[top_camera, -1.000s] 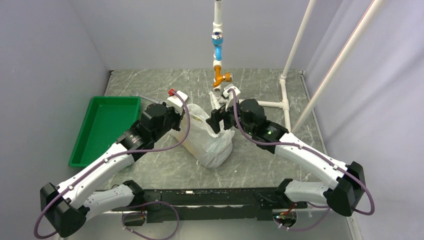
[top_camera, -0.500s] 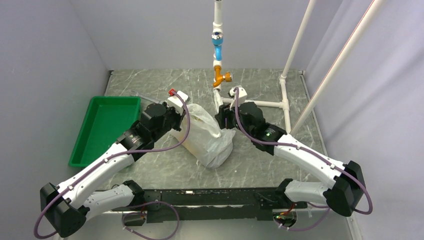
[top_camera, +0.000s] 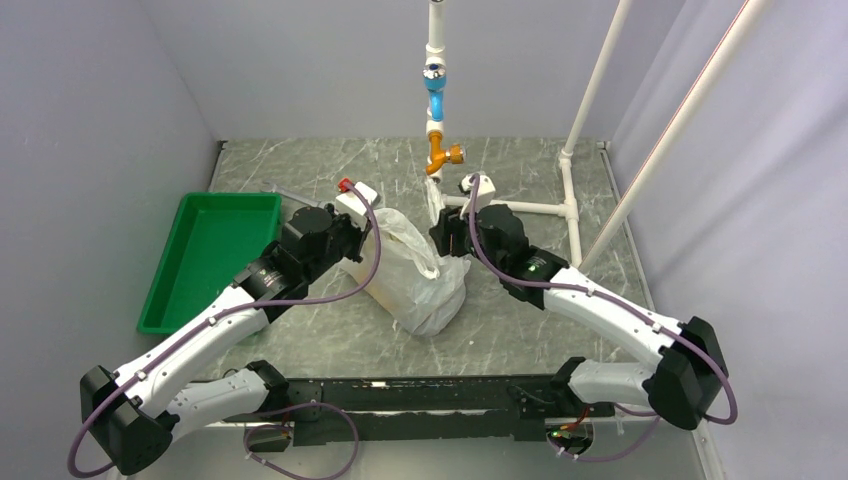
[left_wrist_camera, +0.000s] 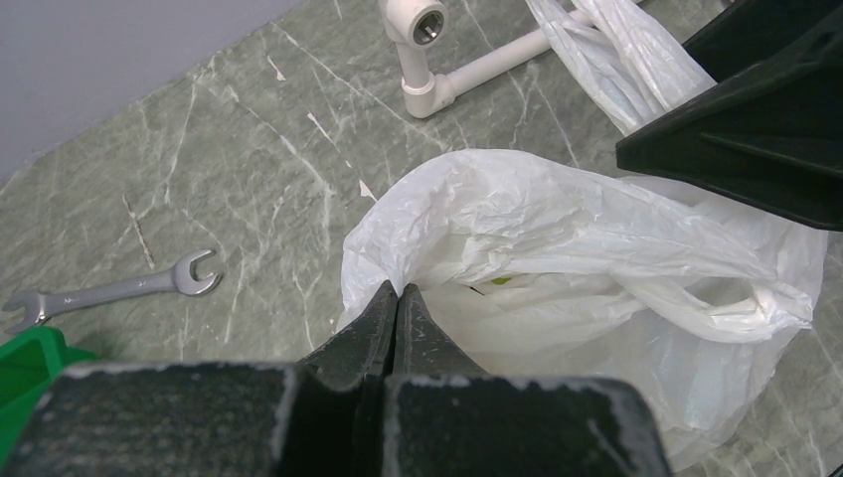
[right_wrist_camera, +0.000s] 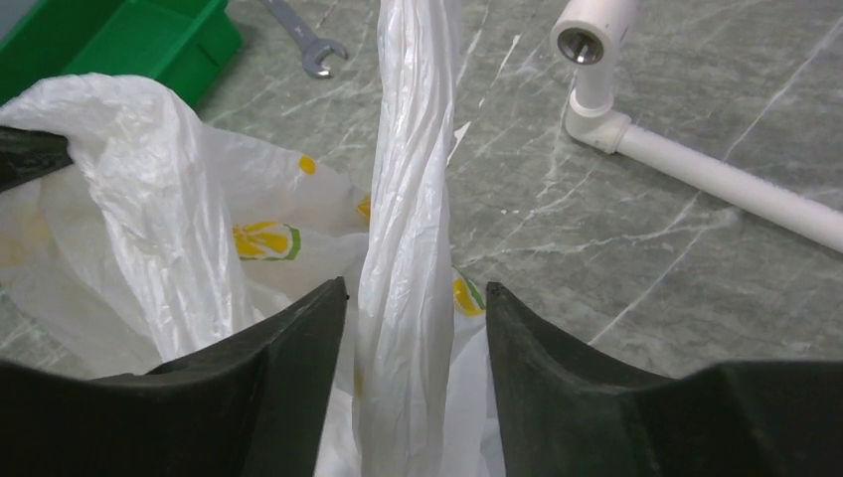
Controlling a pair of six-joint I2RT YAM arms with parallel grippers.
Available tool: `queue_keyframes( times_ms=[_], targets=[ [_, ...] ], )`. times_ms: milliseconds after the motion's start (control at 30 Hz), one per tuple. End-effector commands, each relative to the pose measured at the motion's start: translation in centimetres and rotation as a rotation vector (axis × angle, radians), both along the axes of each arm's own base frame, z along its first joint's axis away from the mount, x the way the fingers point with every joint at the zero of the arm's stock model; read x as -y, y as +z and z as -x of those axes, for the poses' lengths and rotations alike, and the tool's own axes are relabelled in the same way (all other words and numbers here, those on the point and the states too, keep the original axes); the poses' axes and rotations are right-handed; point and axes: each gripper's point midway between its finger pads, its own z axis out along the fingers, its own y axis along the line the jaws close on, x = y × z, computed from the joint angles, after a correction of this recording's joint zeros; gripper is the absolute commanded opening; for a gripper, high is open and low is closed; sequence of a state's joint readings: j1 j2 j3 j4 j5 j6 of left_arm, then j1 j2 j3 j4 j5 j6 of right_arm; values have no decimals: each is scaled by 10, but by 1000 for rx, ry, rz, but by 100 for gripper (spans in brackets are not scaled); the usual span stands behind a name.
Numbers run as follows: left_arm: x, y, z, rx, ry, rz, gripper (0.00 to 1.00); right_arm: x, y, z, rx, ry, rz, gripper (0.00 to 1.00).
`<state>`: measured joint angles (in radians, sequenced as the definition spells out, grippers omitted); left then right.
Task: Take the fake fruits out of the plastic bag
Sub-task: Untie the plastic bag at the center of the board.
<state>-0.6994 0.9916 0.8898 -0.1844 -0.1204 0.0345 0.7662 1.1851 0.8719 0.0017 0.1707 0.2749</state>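
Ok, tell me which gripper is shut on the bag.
The left gripper, closed on the rim of the plastic bag; the right gripper stands open around a handle.

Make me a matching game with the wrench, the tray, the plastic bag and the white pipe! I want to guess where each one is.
Things:
1. wrench
2. tray
3. plastic bag
4. white pipe

Places:
A. in the middle of the table, between the two arms
B. along the left edge of the table
C. lying flat on the far right part of the table
D. lying flat on the table, just past the tray's far corner

Right pairs: 1-D, 2-B, 3-A, 4-C
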Motion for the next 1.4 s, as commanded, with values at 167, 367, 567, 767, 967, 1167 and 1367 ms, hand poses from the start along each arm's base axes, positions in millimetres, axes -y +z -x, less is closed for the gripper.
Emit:
queue_keyframes(
  times_ms=[167,367,567,767,967,1167,1367],
  targets=[
    [4,19,0,71,-31,35,38,-12,5,1,35,73,-15,23],
    [-2,28,1,98,-14,38,69,-28,30,6,84,175,-40,0],
    [-5,51,17,216,-66,108,93,-59,46,15,76,325,-105,0],
    [3,48,23,232,-147,62,99,-77,56,16,62,390,-137,0],
    [33,6,15,41,-253,-35,97,-76,64,15,77,387,-140,0],
    [38,-34,0,-105,-232,-157,78,-60,63,12,106,323,-93,0],
    [38,-44,-9,-144,-199,-192,17,-52,60,14,114,305,-91,0]
  ],
)
